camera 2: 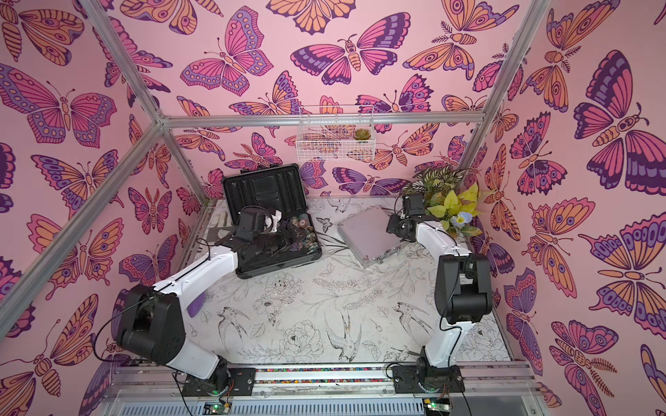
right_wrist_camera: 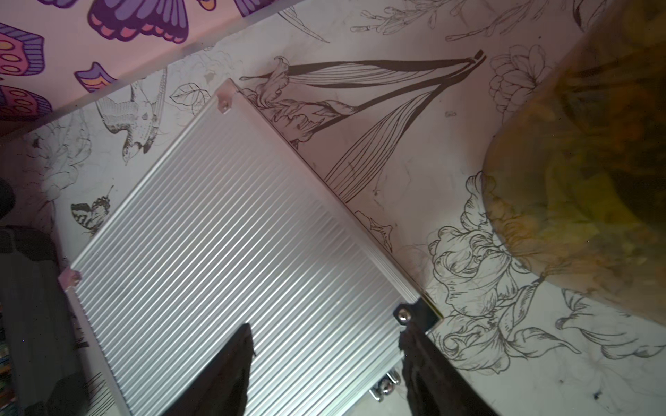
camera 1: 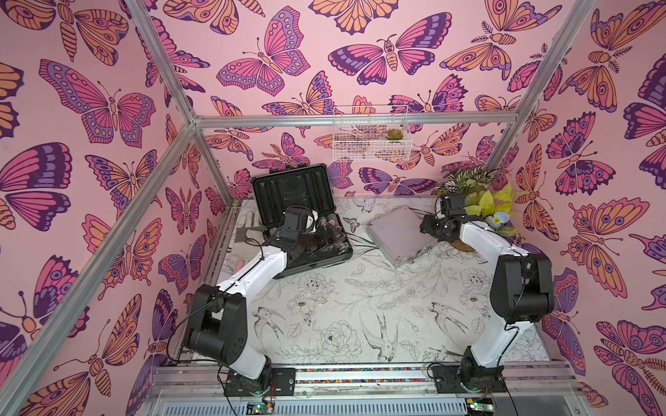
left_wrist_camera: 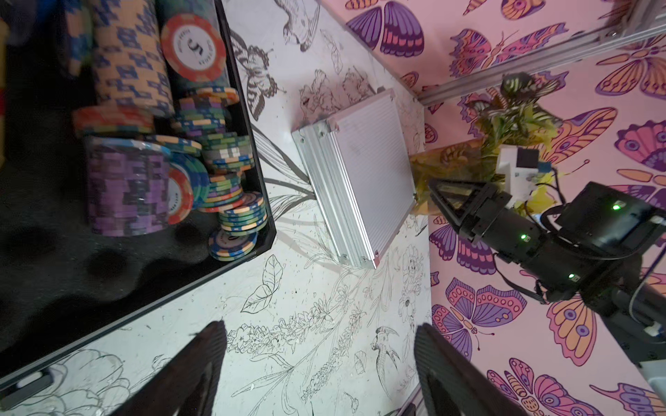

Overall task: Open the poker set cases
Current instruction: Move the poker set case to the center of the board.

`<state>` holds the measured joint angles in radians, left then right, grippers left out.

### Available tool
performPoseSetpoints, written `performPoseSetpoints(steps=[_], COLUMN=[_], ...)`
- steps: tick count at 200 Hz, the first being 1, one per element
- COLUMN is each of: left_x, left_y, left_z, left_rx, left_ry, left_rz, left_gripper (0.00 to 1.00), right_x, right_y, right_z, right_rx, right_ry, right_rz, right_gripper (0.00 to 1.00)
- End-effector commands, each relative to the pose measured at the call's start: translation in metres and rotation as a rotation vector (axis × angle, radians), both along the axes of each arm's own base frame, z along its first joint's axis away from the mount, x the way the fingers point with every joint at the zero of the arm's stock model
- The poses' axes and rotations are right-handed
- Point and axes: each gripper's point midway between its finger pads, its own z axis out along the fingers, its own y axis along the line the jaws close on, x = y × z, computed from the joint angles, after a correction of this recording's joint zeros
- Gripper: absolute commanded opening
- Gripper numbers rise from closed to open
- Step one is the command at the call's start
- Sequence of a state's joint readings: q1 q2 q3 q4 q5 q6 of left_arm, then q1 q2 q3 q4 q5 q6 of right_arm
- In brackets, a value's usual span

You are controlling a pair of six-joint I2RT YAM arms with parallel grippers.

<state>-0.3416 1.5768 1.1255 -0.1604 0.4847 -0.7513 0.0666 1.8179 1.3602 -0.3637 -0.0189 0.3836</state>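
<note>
Front of counter (camera 1: 360, 317) bare: wide free room from the arm bases up to the silver case (camera 1: 400, 236). Silver case lies flat, lid closed, turned diagonal to the counter edges; latched edge faces front-right; nearly square, long axis unclear. Right hand (right_wrist_camera: 326, 327) above its right corner, fingers spread, released, nothing clamped. Left of silver case, a narrow counter strip apart: dark case (camera 1: 293, 187), open, lid upright toward back wall, hinge line running side to side, mouth facing front; poker chips (left_wrist_camera: 144, 180) stacked in its base. Left hand (left_wrist_camera: 319, 326) by that case's side nearest the silver case, released, empty. Plant pot (right_wrist_camera: 576, 180) near silver case's right corner, tight clearance. Wire basket (camera 1: 371, 137) on wall beyond.
</note>
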Motion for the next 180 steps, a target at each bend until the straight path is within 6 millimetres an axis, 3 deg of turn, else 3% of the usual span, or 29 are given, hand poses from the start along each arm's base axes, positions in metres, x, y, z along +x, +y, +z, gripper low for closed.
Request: performPoseSetpoints(steps=[1,33,76,88,150,180], left_x=[0.002,0.004,0.009,0.011,0.030,0.035], left_y=[-0.014,-0.036,-0.062,-0.069,-0.096,-0.104], left_z=[-0.008,-0.019,-0.038,-0.041,-0.054,-0.059], left_rx=[0.027,0.023,0.009,0.002,-0.035,-0.040], left_ry=[0.017,0.056,0.112,0.124,0.163,0.171], left_rz=[-0.044,-0.099,-0.149,-0.162,-0.200,-0.207], left_gripper=[0.84,0.82,0.78,0.76,0.71,0.69], right_x=[0.005,0.004,0.002,0.002,-0.001,-0.001], right_y=[-0.018,-0.027,-0.021,-0.014,-0.002,-0.016], right_z=[-0.004,-0.016,-0.032,-0.032,-0.031,-0.027], right_rx=[-0.017,0.021,0.076,0.130,0.221,0.132], right_ry=[0.021,0.048,0.083,0.082,0.097,0.082], right_rz=[-0.028,-0.036,0.006,0.033,0.071,0.046], right_gripper=[0.67,0.68,0.66,0.61,0.63,0.68])
